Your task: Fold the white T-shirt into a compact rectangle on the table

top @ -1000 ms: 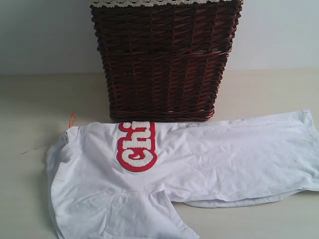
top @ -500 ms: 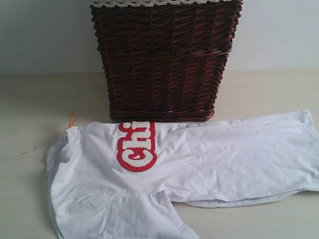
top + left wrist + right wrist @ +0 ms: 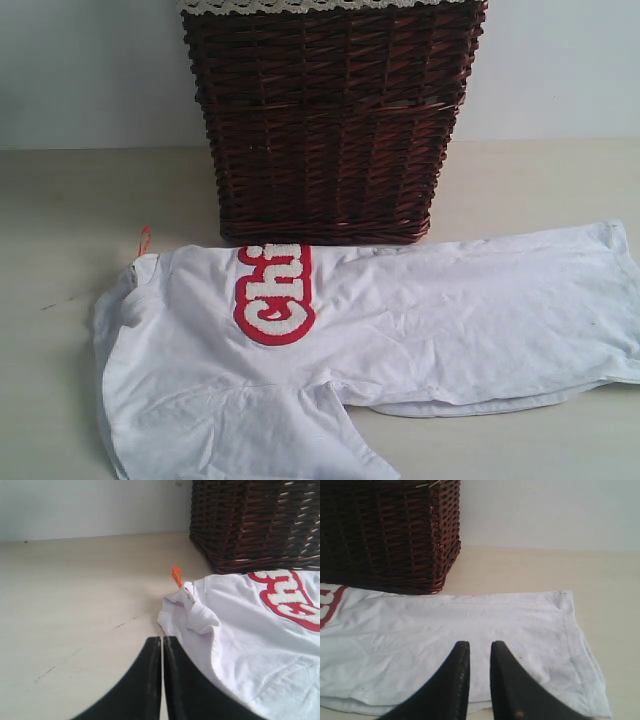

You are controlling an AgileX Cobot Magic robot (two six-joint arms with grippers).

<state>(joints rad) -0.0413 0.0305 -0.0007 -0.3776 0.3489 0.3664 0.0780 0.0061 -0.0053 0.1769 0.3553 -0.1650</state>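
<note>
The white short-sleeved cotton T-shirt [image 3: 420,310] lay on the broad pale beige table [image 3: 70,200], spread across the lower half of the exterior frame from lower left to the right edge; its collar end, carrying a small orange tag [image 3: 145,238], sat at centre left; the fuzzy white red-outlined lettering [image 3: 275,295] sat left of centre; a dark brown wicker basket [image 3: 330,120] with a lace-trimmed liner [image 3: 300,5] stood at upper centre, its base just beside the shirt's far edge; the left gripper [image 3: 161,638] had its black fingers almost together, gripping nothing, near the collar; the right gripper [image 3: 480,644] had fingers parted by a narrow gap, nothing between them, over the hem end; contact with the cloth could not be determined
</note>
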